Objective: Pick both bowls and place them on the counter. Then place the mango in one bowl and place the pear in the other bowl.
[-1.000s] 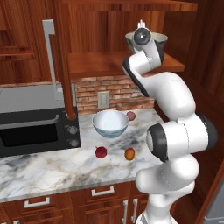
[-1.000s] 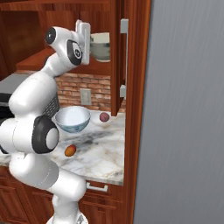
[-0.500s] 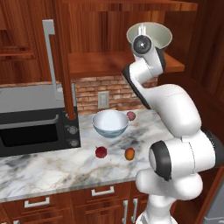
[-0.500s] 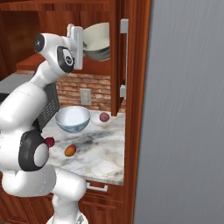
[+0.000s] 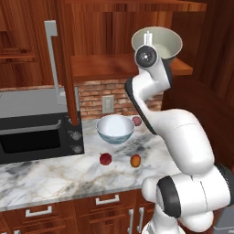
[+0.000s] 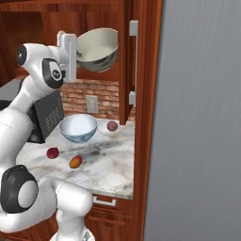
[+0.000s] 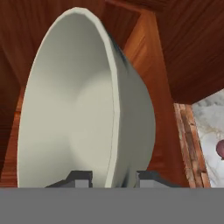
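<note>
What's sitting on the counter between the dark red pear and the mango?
Nothing. In the left base view, bare marble counter separates the pear from the mango.

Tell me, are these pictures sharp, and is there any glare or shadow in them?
Left base view: evenly lit, no glare, a soft shadow under the white bowl on the counter. Right base view: crisp, with the grey wall flat and streaky. Hand view: the grey-green bowl in the claw looms large, its cream inside softly shaded and its edges slightly soft.
</note>
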